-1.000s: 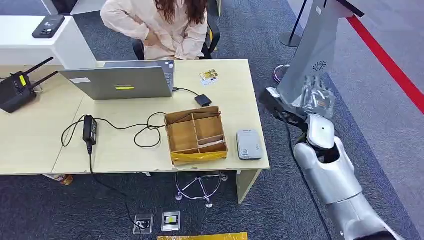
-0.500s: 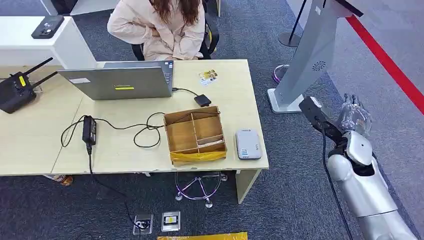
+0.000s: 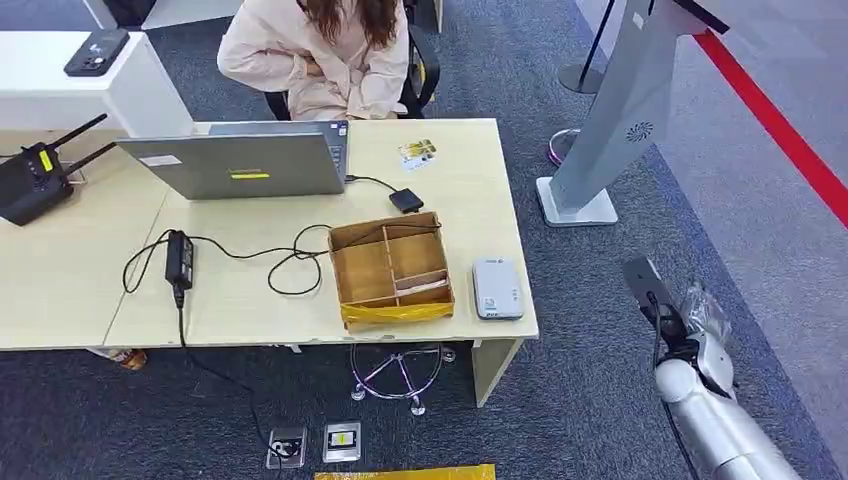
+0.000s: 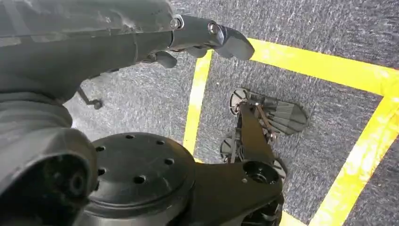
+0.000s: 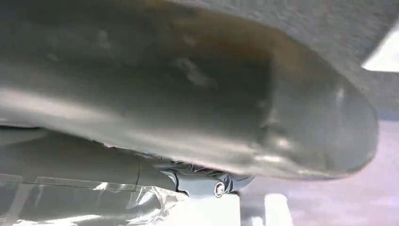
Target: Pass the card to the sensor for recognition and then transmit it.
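Observation:
A small printed card (image 3: 418, 153) lies on the wooden table (image 3: 470, 190) near its far edge, beside the laptop. The grey flat sensor (image 3: 497, 289) rests at the table's front right corner, next to a divided cardboard box (image 3: 392, 270) with something pale and flat in one compartment. My right hand (image 3: 706, 312), wrapped in clear plastic, hangs low over the carpet to the right of the table, well apart from sensor and card; its fingers are too small and blurred to read. Close up, the right hand (image 5: 188, 94) is grey and only partly blurred. My left hand (image 4: 94, 47) hangs over the floor, fingers apart, holding nothing.
A person (image 3: 320, 50) sits behind the table at a grey laptop (image 3: 240, 163). A power adapter (image 3: 180, 255) with looping cables and a black router (image 3: 35, 175) occupy the left side. A slanted grey kiosk stand (image 3: 620, 110) rises at the right, beyond my right arm.
My right arm has swung down and away from beside the table's right end to low at the right. The person has shifted slightly.

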Robot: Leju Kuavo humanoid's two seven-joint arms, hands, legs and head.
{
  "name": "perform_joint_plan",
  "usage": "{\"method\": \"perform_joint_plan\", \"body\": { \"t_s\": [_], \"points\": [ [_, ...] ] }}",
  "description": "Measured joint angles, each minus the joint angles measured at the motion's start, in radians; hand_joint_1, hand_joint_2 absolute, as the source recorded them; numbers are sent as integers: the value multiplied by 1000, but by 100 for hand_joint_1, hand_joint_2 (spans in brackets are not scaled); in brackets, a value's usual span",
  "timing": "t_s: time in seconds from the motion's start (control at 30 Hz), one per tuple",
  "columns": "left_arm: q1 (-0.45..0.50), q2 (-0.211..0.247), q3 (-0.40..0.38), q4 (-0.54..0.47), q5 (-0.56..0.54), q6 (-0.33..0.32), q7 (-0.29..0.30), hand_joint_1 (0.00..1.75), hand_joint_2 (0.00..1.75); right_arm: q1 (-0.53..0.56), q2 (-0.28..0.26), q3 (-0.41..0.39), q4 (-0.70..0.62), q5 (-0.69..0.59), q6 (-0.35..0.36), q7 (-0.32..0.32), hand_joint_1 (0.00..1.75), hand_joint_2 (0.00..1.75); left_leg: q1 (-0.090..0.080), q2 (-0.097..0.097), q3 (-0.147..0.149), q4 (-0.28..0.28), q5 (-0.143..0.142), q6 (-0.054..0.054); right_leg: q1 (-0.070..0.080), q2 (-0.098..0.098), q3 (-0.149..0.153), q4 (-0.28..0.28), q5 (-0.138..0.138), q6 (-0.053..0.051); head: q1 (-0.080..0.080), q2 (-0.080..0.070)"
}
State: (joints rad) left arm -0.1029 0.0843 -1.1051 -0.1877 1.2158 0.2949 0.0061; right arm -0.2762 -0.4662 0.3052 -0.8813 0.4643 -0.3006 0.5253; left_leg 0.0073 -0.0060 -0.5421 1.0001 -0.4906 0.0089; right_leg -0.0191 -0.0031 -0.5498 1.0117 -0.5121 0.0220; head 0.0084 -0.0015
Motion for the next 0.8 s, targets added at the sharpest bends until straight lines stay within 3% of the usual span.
{"method": "perform_joint_plan", "body": {
  "t_s": [0.27,0.8],
  "points": [
    [0,0,0,0,-11,8,9,0,0,33,10,27,149,-67,-40,-25,0,0,0,0,0,0,0,0,0,0,-1,0,0,0,0,0],
    [0,3,0,0,-21,0,9,0,0,147,-10,54,181,-185,-105,5,0,0,0,1,0,0,0,0,0,2,-1,0,0,0,0,0]
  ]
}}
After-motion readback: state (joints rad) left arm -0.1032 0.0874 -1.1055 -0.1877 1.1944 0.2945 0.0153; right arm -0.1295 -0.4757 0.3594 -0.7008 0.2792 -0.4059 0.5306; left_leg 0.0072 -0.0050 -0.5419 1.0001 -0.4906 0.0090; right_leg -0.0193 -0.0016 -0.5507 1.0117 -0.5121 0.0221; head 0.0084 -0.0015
